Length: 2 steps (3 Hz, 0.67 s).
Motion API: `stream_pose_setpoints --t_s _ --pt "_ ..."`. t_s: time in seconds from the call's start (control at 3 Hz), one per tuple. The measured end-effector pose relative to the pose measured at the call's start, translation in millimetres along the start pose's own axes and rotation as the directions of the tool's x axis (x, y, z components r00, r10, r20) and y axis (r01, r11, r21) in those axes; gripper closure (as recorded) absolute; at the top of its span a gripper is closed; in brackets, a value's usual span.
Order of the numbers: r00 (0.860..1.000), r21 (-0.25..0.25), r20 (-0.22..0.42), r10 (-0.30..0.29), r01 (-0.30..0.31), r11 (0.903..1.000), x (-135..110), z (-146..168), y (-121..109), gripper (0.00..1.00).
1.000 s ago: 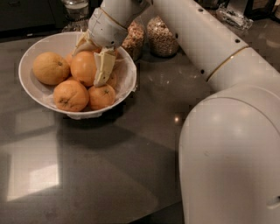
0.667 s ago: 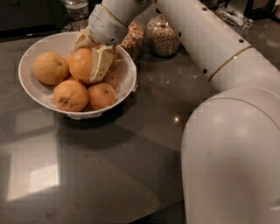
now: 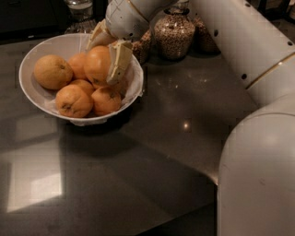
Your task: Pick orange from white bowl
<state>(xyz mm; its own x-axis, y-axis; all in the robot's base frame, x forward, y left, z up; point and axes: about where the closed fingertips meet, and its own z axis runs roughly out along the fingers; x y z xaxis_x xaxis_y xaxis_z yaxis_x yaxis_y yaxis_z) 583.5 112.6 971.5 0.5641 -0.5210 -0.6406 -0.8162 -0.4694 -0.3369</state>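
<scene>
A wide white bowl (image 3: 32,67) with crinkled lining stands at the back left of the dark counter and holds several oranges. My gripper (image 3: 103,57) reaches down into the bowl's right side. Its fingers (image 3: 119,62) are shut on one orange (image 3: 97,63), which sits raised above the others in the pile. Other oranges lie at the left (image 3: 52,72) and front (image 3: 73,100) of the bowl.
Glass jars of grains (image 3: 174,33) stand behind the bowl at the back. A glass (image 3: 79,8) stands at the back left. My white arm (image 3: 258,138) fills the right side. The counter edge runs along the lower right.
My gripper has closed on the orange and lifted it slightly above the pile. My arm has shifted a little.
</scene>
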Motion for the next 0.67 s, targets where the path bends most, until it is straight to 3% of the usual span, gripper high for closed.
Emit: stream_pose_setpoints --t_s 0.33,0.67 --pt "0.997 0.08 0.077 0.023 -0.029 0.9964 -3.8 -17.7 14.0 1.0" --pt "0.989 0.179 0.14 0.041 -0.066 0.9816 -6.1 -35.6 25.1 1.0"
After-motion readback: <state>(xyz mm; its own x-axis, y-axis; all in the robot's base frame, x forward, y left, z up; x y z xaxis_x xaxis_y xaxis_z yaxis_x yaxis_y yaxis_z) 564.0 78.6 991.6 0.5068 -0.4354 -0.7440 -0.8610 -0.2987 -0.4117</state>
